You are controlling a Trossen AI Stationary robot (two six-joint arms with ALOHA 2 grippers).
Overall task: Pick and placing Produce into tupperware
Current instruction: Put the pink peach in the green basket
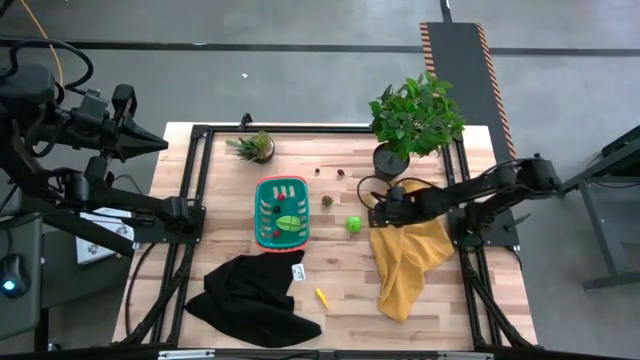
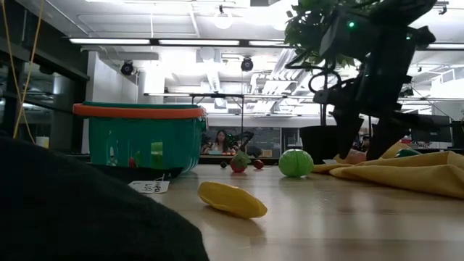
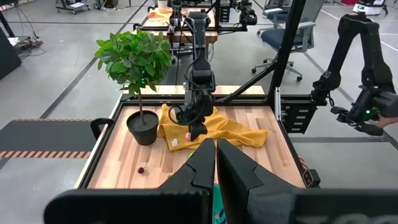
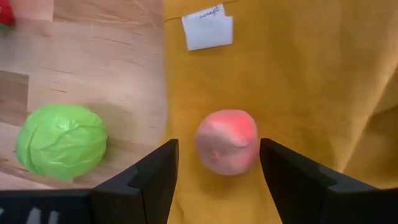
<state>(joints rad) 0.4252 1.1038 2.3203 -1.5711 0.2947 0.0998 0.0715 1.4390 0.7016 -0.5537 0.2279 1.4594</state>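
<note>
Pink and round, a toy fruit (image 4: 227, 141) lay on the yellow cloth (image 4: 298, 74) between my right gripper's (image 4: 217, 171) spread fingers, not clamped. A white tag (image 4: 208, 28) on the cloth carried writing I couldn't read. Just beside the cloth sat a green cabbage (image 4: 61, 140). Farther off, the teal basket (image 1: 281, 211) held a green piece and a few small ones. My left gripper (image 3: 216, 163) waited closed, off the table's left edge.
</note>
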